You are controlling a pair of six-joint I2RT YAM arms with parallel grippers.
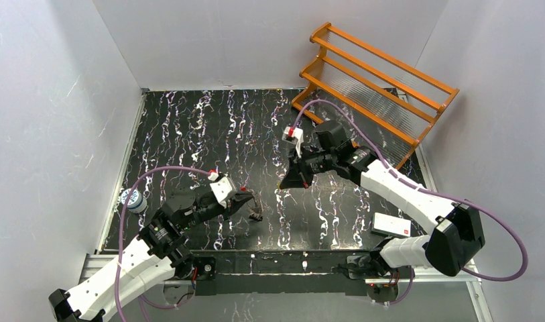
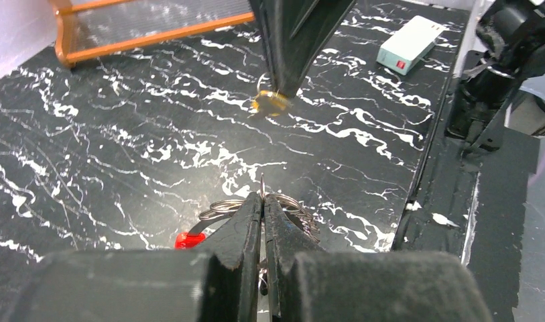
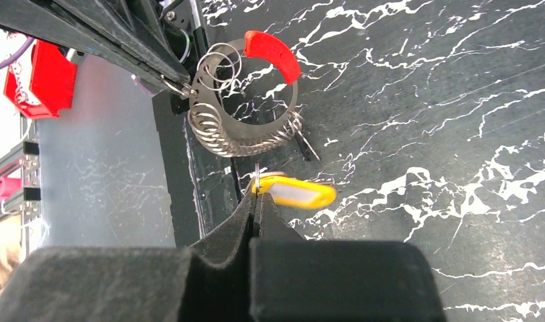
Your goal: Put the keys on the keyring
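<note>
The keyring is a grey loop with a red section and several small wire rings strung on it. My left gripper is shut on one thin ring of it, holding it well above the tabletop near the front; its red part shows to the left of the fingers. My right gripper is shut on the small ring of one of the keys, a yellow oval tag with a white label. It hangs a short way from the keyring without touching. In the top view the left gripper and right gripper are close together.
An orange wooden rack stands at the back right. A white box with a red button lies near the right arm's base. A small blue and white object sits at the table's left edge. White walls enclose the black marbled table.
</note>
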